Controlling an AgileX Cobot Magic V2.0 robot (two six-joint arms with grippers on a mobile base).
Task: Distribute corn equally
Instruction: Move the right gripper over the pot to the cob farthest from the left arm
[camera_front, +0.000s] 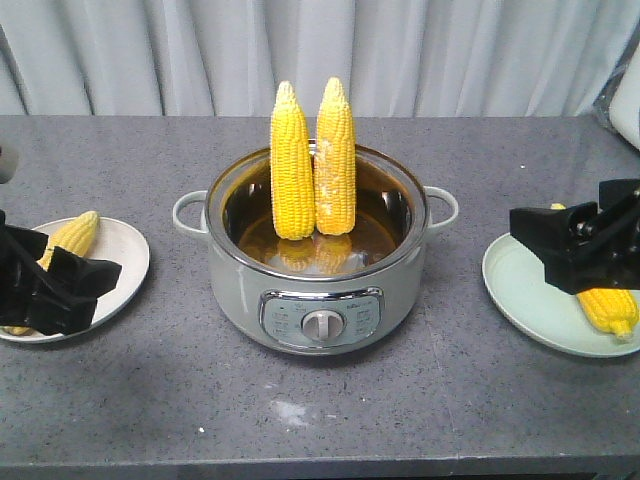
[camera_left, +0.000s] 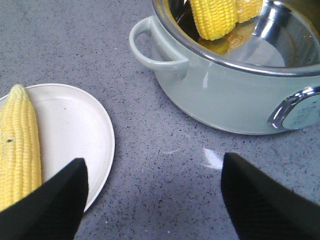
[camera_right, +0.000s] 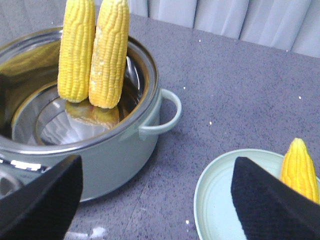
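Two yellow corn cobs (camera_front: 292, 165) (camera_front: 335, 160) stand upright inside the pale green pot (camera_front: 240, 290) at the table's middle; the right-hand cob has a whitish patch. Another corn cob (camera_front: 70, 238) lies on the white plate (camera_front: 125, 250) at the left, and one more corn cob (camera_front: 610, 310) lies on the pale green plate (camera_front: 525, 295) at the right. My left gripper (camera_left: 152, 172) hangs open over the white plate's right edge, holding nothing. Open and empty too, my right gripper (camera_right: 157, 175) hovers between the pot and the green plate (camera_right: 220, 190).
The pot has a side handle on each side (camera_front: 188, 212) (camera_front: 442, 208) and a control knob (camera_front: 322, 325) on its front. A grey curtain (camera_front: 320, 50) hangs behind the table. A whitish smear (camera_front: 290, 412) marks the tabletop near the front edge.
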